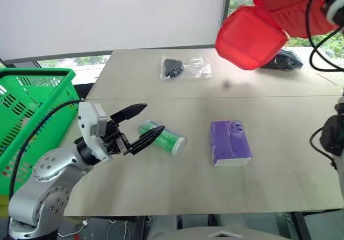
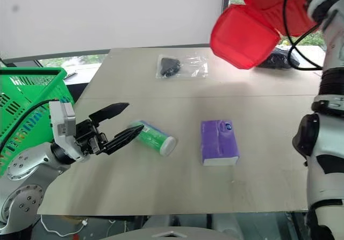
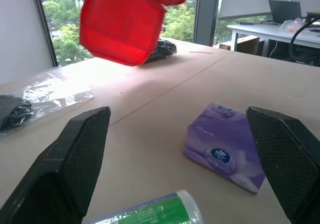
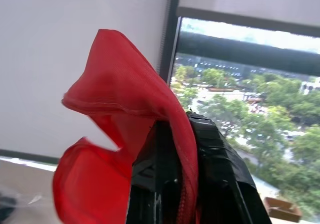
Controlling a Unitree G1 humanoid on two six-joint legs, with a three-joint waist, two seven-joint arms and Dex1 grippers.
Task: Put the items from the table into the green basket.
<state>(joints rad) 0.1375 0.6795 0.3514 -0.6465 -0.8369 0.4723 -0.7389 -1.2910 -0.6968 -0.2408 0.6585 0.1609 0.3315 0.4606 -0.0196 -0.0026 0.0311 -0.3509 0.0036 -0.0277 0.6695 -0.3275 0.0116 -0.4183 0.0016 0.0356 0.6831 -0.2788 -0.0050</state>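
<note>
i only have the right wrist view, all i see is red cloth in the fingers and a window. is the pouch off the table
Observer: Yes. The right gripper, shut on the red pouch, holds it in the air above the far side of the table.
Operator: what's left on the table
Observer: A green bottle on its side, a purple pack, a clear bag and a black bag.
Operator: where's the basket
Observer: The green basket stands off the table's left edge, on the far side from the pouch.
Operator: left arm busy?
Observer: No. The left gripper is open, holding nothing, well above the table.
</note>
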